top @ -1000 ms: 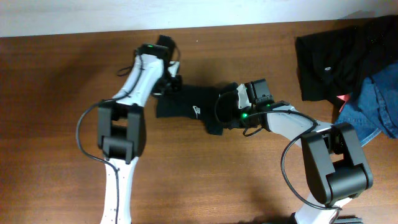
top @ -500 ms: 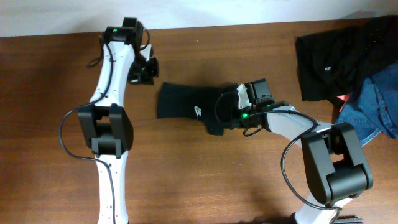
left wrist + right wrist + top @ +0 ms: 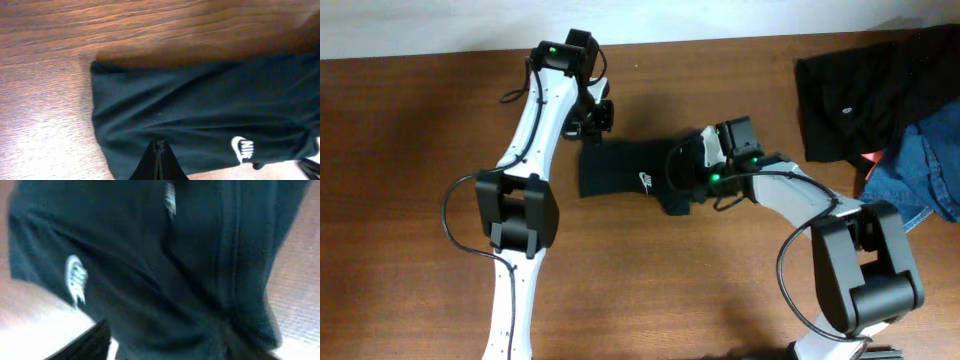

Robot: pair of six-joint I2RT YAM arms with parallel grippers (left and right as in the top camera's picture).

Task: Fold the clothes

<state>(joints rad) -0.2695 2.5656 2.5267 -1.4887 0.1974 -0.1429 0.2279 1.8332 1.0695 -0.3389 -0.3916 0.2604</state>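
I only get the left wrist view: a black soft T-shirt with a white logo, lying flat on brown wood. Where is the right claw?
Observer: The right claw sits over the right end of the black soft T-shirt, where the fabric bunches. I cannot tell if it is open.
Operator: Anything else nearby?
Observer: Yes. A crumpled black garment and some blue denim lie at the far right, apart from the shirt.
Operator: And where is my left claw from above?
Observer: The left claw hangs by the shirt's far left corner, with its arm reaching over from the left.
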